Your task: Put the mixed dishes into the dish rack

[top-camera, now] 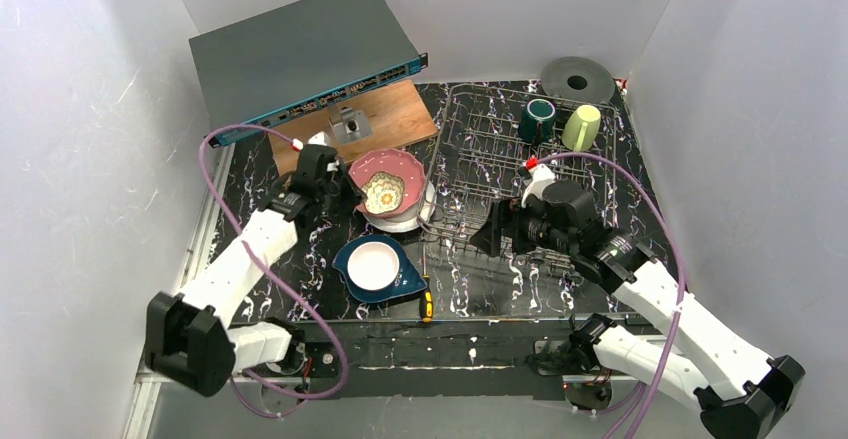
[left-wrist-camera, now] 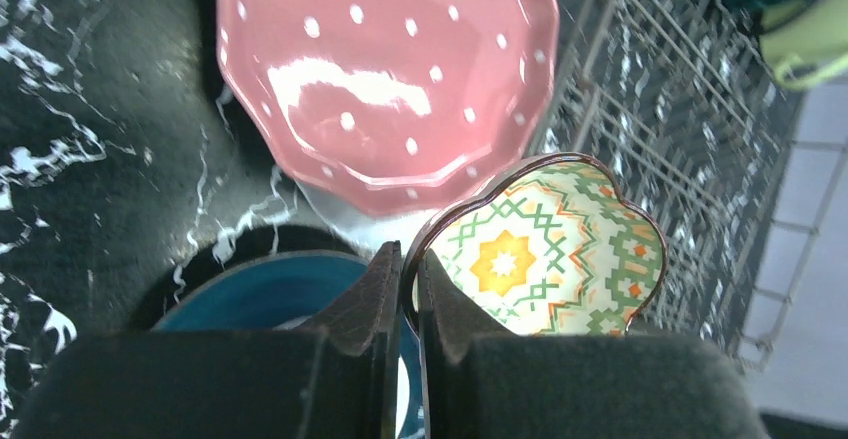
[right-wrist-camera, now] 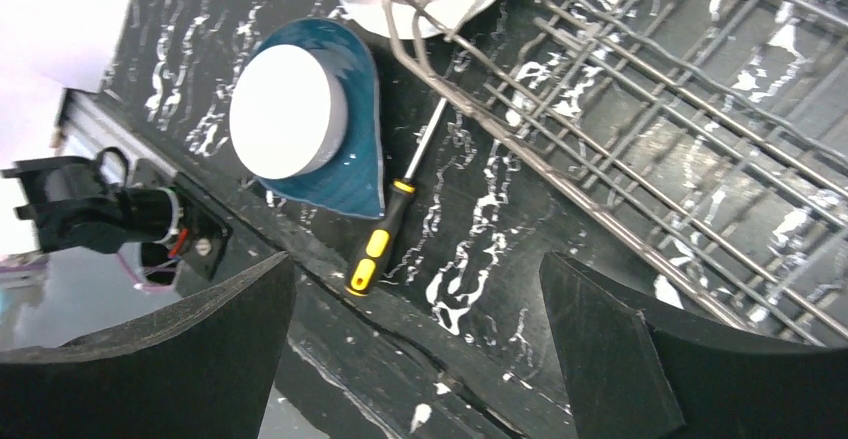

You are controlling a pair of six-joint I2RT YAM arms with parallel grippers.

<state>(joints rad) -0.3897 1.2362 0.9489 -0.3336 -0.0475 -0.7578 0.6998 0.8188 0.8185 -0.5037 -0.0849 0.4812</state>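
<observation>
Small cream flower-shaped dish (left-wrist-camera: 545,249) is held over the pink white-dotted plate (left-wrist-camera: 380,79), its rim pinched in the nearly closed left tool (left-wrist-camera: 405,279). Best carried toward 3 o'clock, then tilted between tines of the silver wire dish rack (top-camera: 480,149). Right tool (right-wrist-camera: 415,309) gapes empty.

White-shelled left arm (top-camera: 235,269) and white-shelled right arm (top-camera: 690,324): glossy white links, black joint housings, black shoulder blocks. A lilac cable (top-camera: 205,174) loops along each, with a red-and-white connector (top-camera: 296,144) at the wrist. Matte black wedge-shaped fingers (right-wrist-camera: 150,359), faintly textured.
</observation>
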